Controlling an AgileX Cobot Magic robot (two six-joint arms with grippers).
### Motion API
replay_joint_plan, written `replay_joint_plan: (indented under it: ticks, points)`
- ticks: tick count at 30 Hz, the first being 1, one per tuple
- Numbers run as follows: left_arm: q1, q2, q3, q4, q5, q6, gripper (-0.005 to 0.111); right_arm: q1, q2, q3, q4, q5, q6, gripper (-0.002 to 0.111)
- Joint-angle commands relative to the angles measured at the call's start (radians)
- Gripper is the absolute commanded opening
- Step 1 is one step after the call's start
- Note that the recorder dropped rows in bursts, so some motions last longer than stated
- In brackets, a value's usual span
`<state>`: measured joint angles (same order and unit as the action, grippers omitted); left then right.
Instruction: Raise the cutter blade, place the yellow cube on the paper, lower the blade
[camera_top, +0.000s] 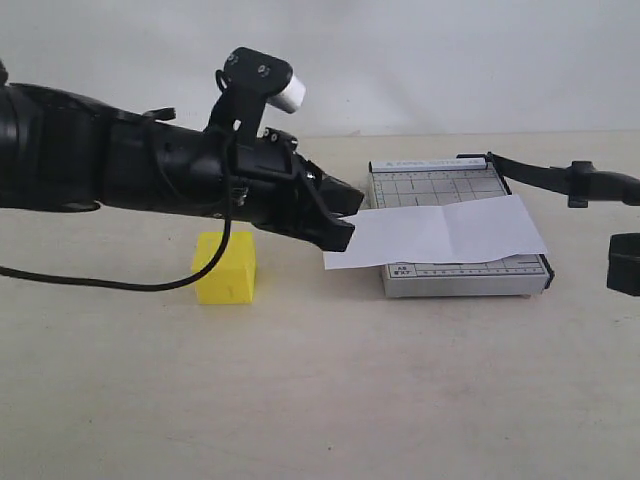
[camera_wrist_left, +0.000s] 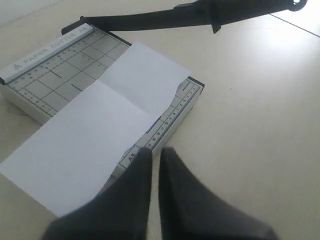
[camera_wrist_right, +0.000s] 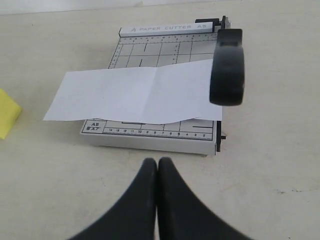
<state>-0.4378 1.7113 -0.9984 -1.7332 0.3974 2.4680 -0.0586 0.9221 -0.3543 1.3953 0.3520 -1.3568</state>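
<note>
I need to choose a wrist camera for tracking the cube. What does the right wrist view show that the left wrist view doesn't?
Only the right wrist view: a corner of the yellow cube at the frame's edge, clear of the paper, plus the shut right hand. Only the left wrist view: the nearly shut left hand and the cutter blade seen along its thin arm from the hinge. Both: the paper lying across the cutter board, with the blade lifted off it.

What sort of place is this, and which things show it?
Probably a robot test bench: a pale tabletop, a plain white wall, a black robot arm, and a paper cutter, paper and yellow cube set out.
</note>
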Motion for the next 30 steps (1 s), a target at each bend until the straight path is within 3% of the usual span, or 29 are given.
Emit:
replay_joint_plan:
  ticks: [1, 13, 19, 30]
  points:
    - [-0.004, 0.095, -0.083, -0.011, 0.046, 0.015, 0.004, 0.001, -0.005, 0.005, 0.003, -0.006, -0.003, 0.0]
    - [-0.058, 0.344, -0.271, -0.011, 0.032, 0.026, 0.004, 0.001, -0.005, 0.005, 0.003, 0.012, 0.013, 0.0]
    - [-0.073, 0.438, -0.388, -0.011, -0.153, 0.026, 0.004, 0.001, -0.005, 0.005, 0.003, 0.012, 0.013, 0.0]
    - [-0.073, 0.514, -0.421, -0.011, -0.187, 0.068, 0.004, 0.001, -0.005, 0.005, 0.003, 0.004, 0.013, 0.0]
